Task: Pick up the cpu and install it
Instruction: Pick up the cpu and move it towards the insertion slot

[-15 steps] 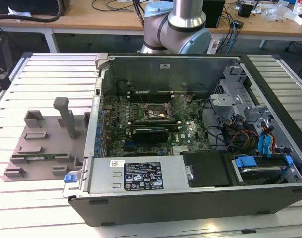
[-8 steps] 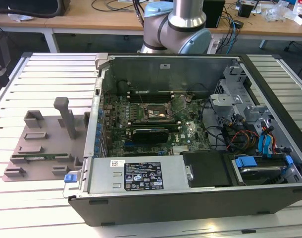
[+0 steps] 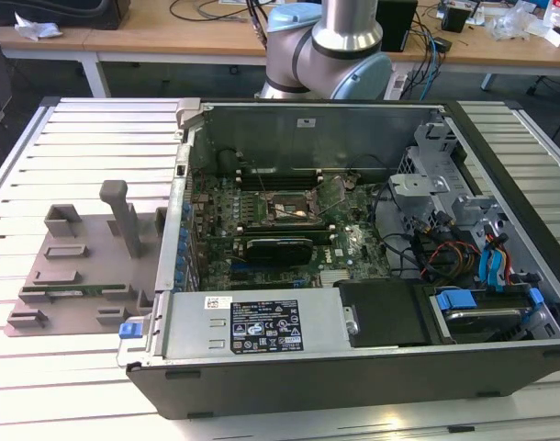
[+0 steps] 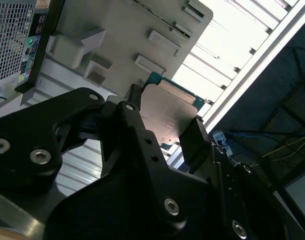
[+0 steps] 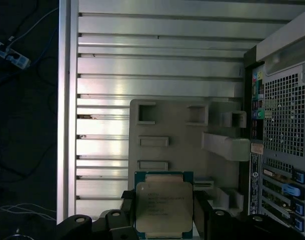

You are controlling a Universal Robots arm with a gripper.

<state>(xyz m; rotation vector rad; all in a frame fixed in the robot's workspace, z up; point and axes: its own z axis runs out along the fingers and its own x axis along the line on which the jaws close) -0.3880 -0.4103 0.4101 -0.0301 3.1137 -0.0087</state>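
The cpu [image 5: 164, 205], a flat square chip with a silvery-grey top and a green rim, sits between the black fingers [image 5: 202, 212] of my gripper [image 5: 164, 216], which is shut on it. It hangs above the grey moulded fixture [image 5: 165, 125] on the slatted table. In the second wrist view the cpu [image 4: 167, 115] shows edge-on between the fingers of the gripper [image 4: 165, 124]. In the exterior view the open computer case [image 3: 197, 119] lies on the table, with the black metal-framed socket [image 3: 287, 209] on its motherboard.
The grey fixture [image 3: 78, 262] lies at the exterior view's left of the case. Inside the case are a long black card [image 3: 278, 246], a power supply [image 3: 252, 323] and drive bays with cables [image 3: 473, 248]. The arm's base [image 3: 326, 55] stands behind the case.
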